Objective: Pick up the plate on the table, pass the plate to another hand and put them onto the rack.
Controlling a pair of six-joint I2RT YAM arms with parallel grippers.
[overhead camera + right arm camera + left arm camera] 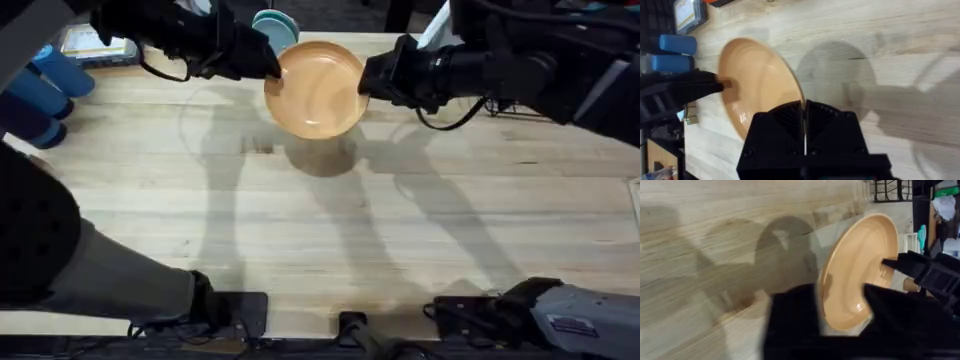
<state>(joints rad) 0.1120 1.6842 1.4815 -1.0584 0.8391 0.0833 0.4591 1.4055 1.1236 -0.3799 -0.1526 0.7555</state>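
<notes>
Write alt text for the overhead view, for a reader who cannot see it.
An orange plate hangs above the wooden table, gripped at its right rim by the right gripper while the left gripper opens at the left rim. Its shadow falls on the table just below.

Both arms reach forward, left gripper [272, 68] opening and right gripper [366, 80] clamped, facing each other
</notes>
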